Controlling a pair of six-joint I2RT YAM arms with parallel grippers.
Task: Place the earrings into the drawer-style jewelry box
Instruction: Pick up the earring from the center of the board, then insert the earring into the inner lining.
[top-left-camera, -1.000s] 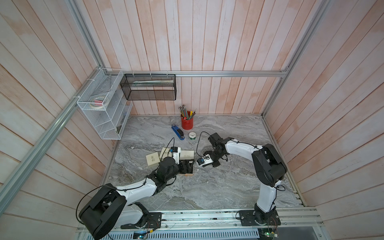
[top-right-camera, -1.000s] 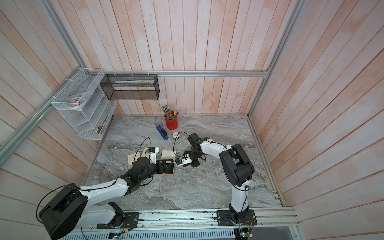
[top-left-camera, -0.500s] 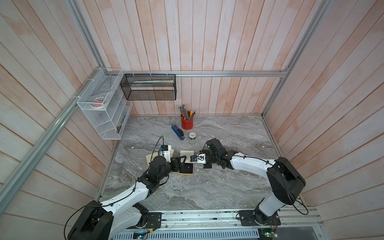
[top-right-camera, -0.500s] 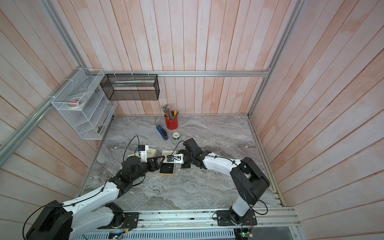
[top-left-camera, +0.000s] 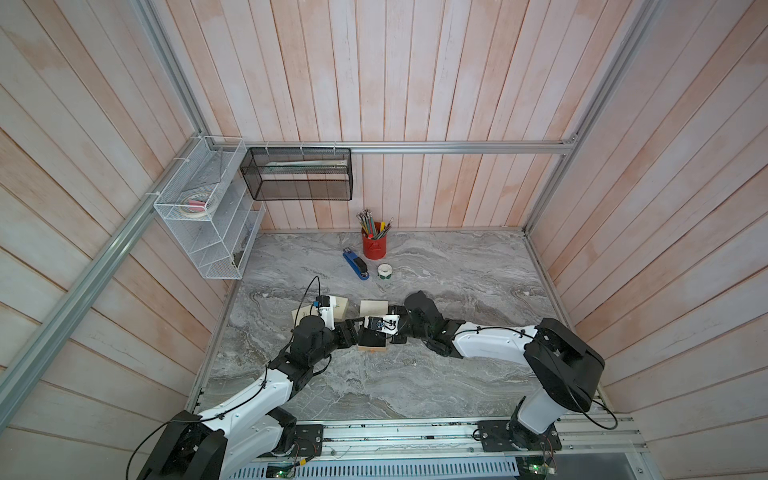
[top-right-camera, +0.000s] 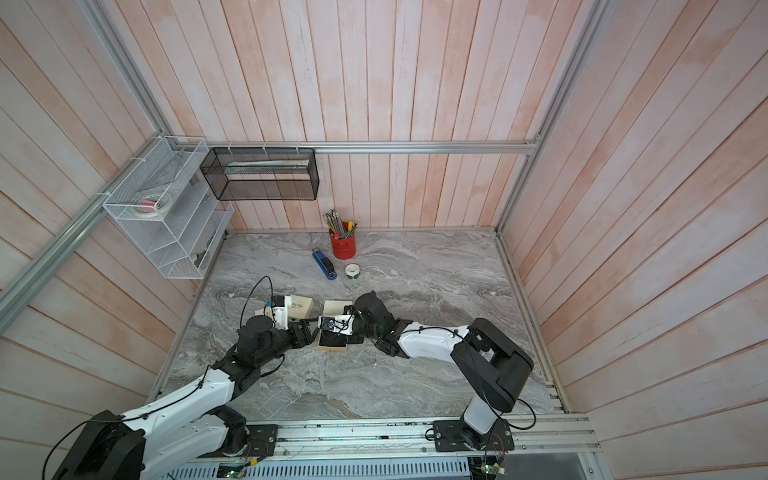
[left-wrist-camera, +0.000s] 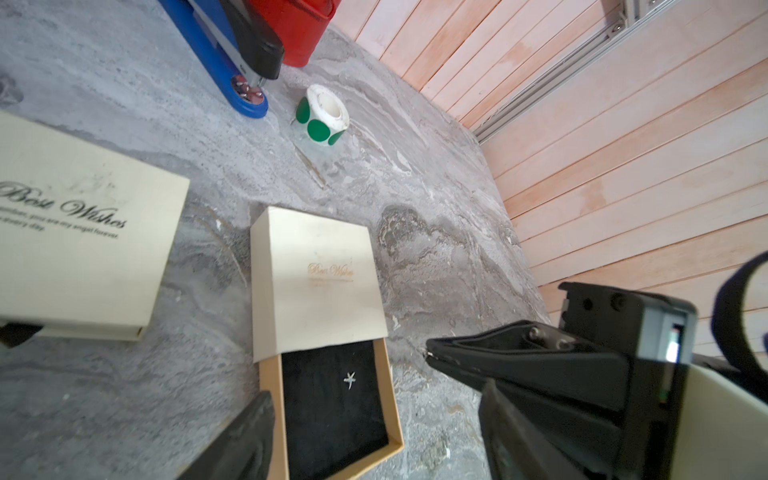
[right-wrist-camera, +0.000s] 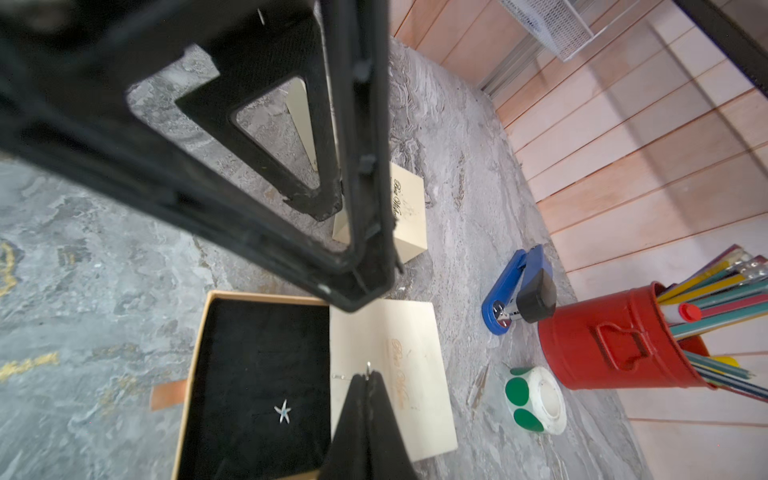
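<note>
The jewelry box lies mid-table, its cream sleeve over a tan drawer pulled out towards the front. One silver star earring rests on the drawer's black lining. My right gripper is shut on a second earring, seen only as a thin silvery pin at its tips. It hovers where the sleeve meets the drawer. My left gripper stands open at the drawer's left side, its fingers in the air above the table, nothing held.
A second cream "Best Wishes" box sits just left of the jewelry box. Behind are a blue stapler, a green-dot sticker roll and a red pencil can. A white wire shelf and a black mesh basket hang on the walls.
My right gripper has moved left, from beside the box to over it, staying shut. The left arm has drawn back a little to the drawer's left side.
</note>
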